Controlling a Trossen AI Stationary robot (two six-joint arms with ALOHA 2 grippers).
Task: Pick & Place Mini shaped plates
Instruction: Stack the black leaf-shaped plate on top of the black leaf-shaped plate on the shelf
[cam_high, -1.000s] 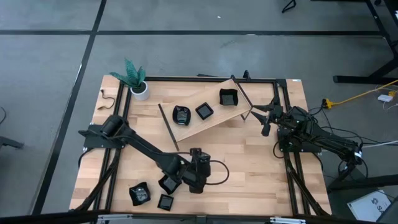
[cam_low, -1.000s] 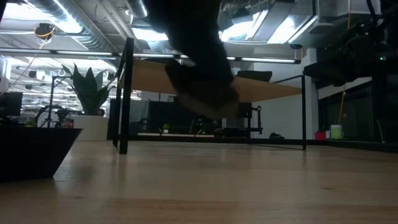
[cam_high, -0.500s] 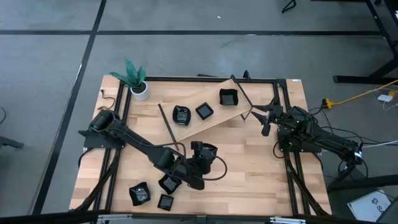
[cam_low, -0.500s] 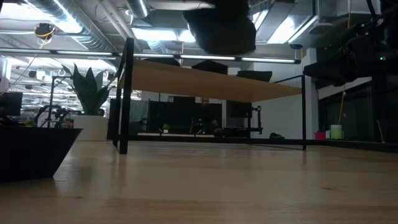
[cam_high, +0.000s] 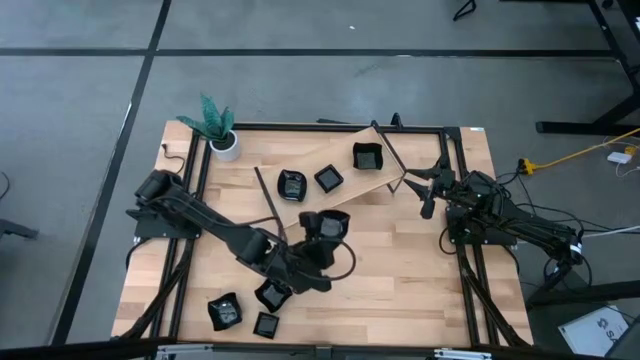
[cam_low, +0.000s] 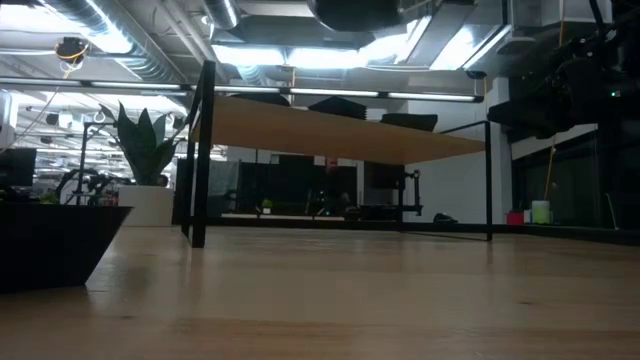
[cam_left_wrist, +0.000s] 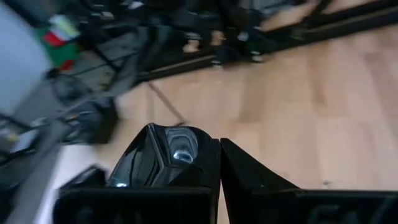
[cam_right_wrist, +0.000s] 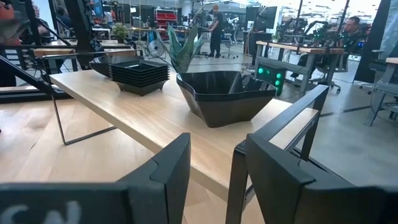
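My left gripper (cam_high: 322, 232) is over the table's middle, shut on a glossy black mini plate (cam_left_wrist: 166, 154) and held high above the wood. In the low view only a dark shape (cam_low: 360, 10) shows at the top edge. Three black plates (cam_high: 292, 185) (cam_high: 328, 178) (cam_high: 367, 156) rest on a raised wooden shelf (cam_high: 345, 200). Three more plates (cam_high: 225, 312) (cam_high: 272, 295) (cam_high: 265, 325) lie on the table near its front left. My right gripper (cam_high: 432, 186) waits open at the shelf's right end, with nothing between its fingers (cam_right_wrist: 168, 168). My left gripper has the plate by the edge nearest the fingers (cam_left_wrist: 199, 163); the fingers themselves hide the exact spot. The fingers slant slightly downward, coming from the table's near left. The plate is lifted clear of the table and sticks out ahead of the fingertips.
A white pot with a green plant (cam_high: 222, 140) stands at the far left corner. The shelf stands on thin black legs (cam_low: 200, 150) with room beneath. A black frame (cam_high: 455, 150) rims the table. One plate (cam_low: 50, 245) sits close in the low view.
My left gripper has risen with the plate and moved toward the table's far edge and the shelf, its fingers tipping up toward level. It stays shut. In the low view it has climbed almost out of the top.
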